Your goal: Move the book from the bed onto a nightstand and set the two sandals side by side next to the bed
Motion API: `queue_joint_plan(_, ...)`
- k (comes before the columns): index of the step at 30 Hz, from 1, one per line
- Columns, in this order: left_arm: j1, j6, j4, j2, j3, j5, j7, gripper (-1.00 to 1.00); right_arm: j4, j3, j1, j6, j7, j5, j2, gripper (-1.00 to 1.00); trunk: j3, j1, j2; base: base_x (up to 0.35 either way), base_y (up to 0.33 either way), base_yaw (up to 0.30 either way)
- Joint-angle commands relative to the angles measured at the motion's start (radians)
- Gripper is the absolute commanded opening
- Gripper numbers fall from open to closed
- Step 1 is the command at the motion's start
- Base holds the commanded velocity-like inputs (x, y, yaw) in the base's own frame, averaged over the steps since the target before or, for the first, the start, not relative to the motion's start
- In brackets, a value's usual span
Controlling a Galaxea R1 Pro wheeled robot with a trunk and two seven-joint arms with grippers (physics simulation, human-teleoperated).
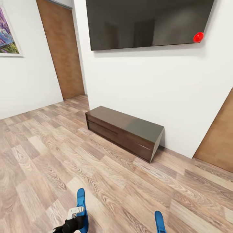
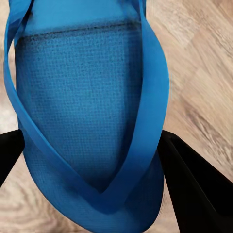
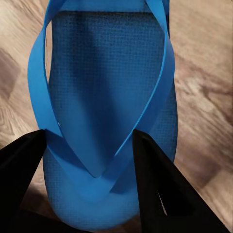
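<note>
Carrying both sandals, one per gripper; no bed, book or nightstand in frame.

Left gripper (image 1: 75, 216) is holding the left sandal (image 1: 81, 202) at its toe end. In the left wrist view that sandal (image 2: 92, 126) is sitting between the two black fingers (image 2: 191, 179), which are flanking the sole on both sides, so the jaws look closed on its edges, about a sole-width apart. Right gripper (image 3: 90, 170) is doing the same with the right sandal (image 3: 104, 107): fingers (image 3: 153, 174) either side of the toe, strap V between them. In the head view the right sandal (image 1: 159, 222) is poking up at the bottom edge, well apart from the left one. Each sole is tipped up on edge, not flat for set-down. Robot is facing the sideboard (image 1: 124, 131) under the wall screen (image 1: 145, 22), over the wood floor (image 1: 48, 155), so I'd guess it's in transit toward the bed.
</note>
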Motion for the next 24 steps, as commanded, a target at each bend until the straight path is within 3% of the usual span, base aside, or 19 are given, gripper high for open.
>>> queue_joint_plan(1,-0.001,-0.001,0.002,0.000,0.008,0.001,-0.005,-1.00,-0.001,-0.004,0.000,0.010,0.005,-0.010,0.000,-1.00,-0.001,0.000,0.000,0.000,0.000,0.294)
queue_joint_plan(24,-0.001,-0.001,0.002,-0.002,0.008,0.001,-0.005,-1.00,-0.001,-0.004,0.000,0.010,0.005,-0.010,0.000,-1.00,-0.001,0.000,0.000,0.000,0.000,0.294)
